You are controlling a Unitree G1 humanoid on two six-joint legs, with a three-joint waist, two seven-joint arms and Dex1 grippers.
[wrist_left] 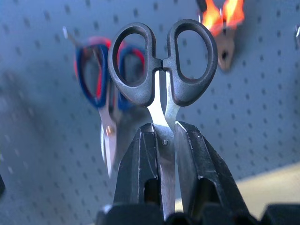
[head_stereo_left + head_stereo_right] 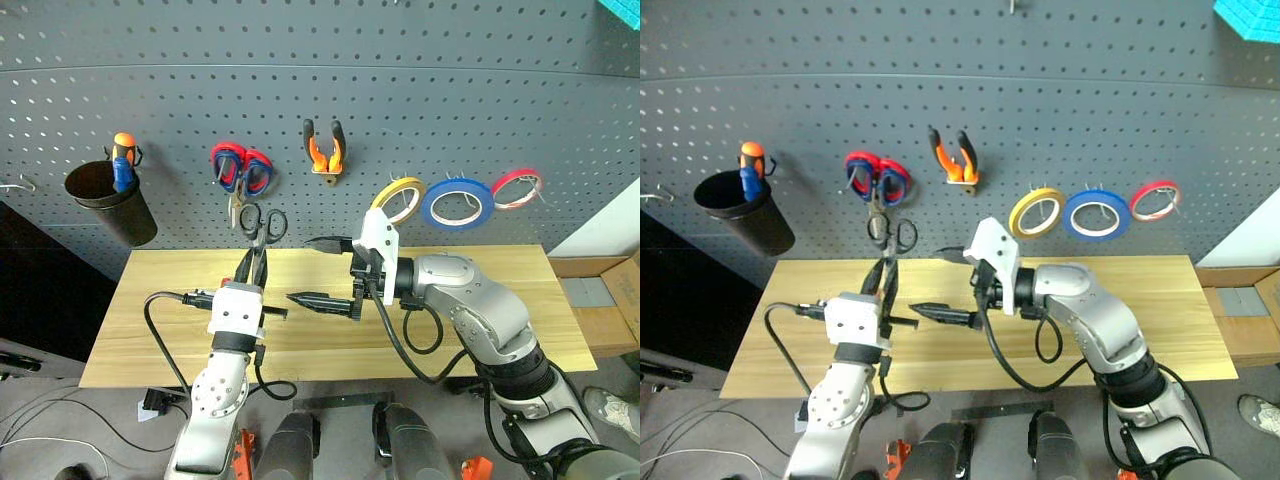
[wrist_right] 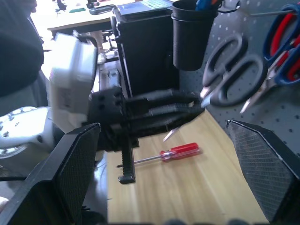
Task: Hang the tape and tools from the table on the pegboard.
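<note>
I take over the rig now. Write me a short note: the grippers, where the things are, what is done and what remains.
Left gripper: shut on the black scissors, blades between its jaws, handles up before the pegboard.
Right gripper: open, holding nothing, over the table.
Done: yellow tape and pliers hang on the pegboard.
Left: hang the black scissors; then the red screwdriver, lying on the table.

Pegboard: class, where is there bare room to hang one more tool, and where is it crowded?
Bare: the pegboard rows above everything, and the stretch between the black cup and the red-and-blue scissors. Crowded: the yellow tape, blue roll and red roll hang close together.
</note>
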